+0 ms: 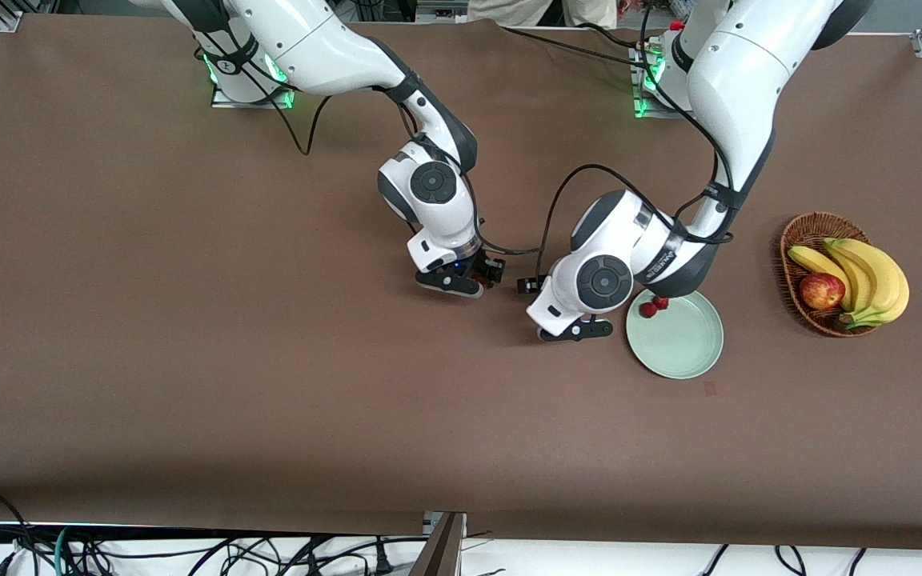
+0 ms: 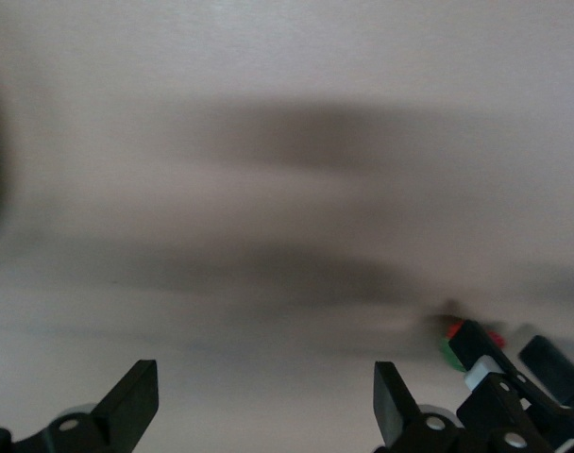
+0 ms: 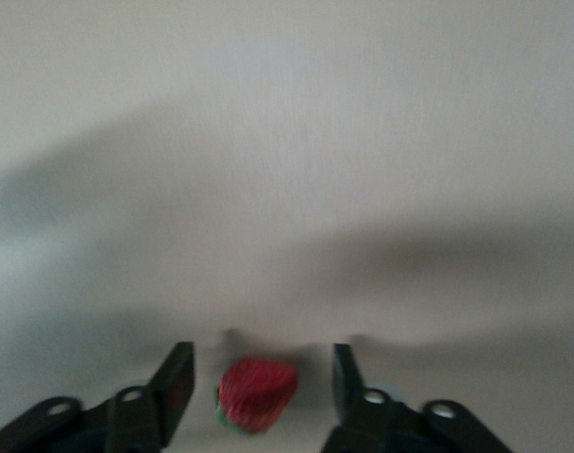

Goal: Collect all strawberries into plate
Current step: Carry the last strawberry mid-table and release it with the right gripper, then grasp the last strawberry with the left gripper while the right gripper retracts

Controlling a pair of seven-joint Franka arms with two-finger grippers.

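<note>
Two strawberries [image 1: 649, 310] [image 1: 660, 302] lie on the pale green plate [image 1: 685, 348], at its edge under the left arm's wrist. The third strawberry [image 3: 257, 394] lies on the table between the open fingers of my right gripper [image 3: 262, 374], with a gap on each side. In the front view my right gripper [image 1: 473, 278] is low over the table's middle. My left gripper [image 1: 575, 330] is low over the table beside the plate, toward the right arm's end. It is open and empty [image 2: 265, 389]. The left wrist view also shows the third strawberry [image 2: 451, 332] farther off.
A brown wicker basket [image 1: 807, 230] with bananas [image 1: 869, 276] and a red apple [image 1: 821, 290] stands toward the left arm's end of the table, past the plate. Brown cloth covers the table [image 1: 269, 360].
</note>
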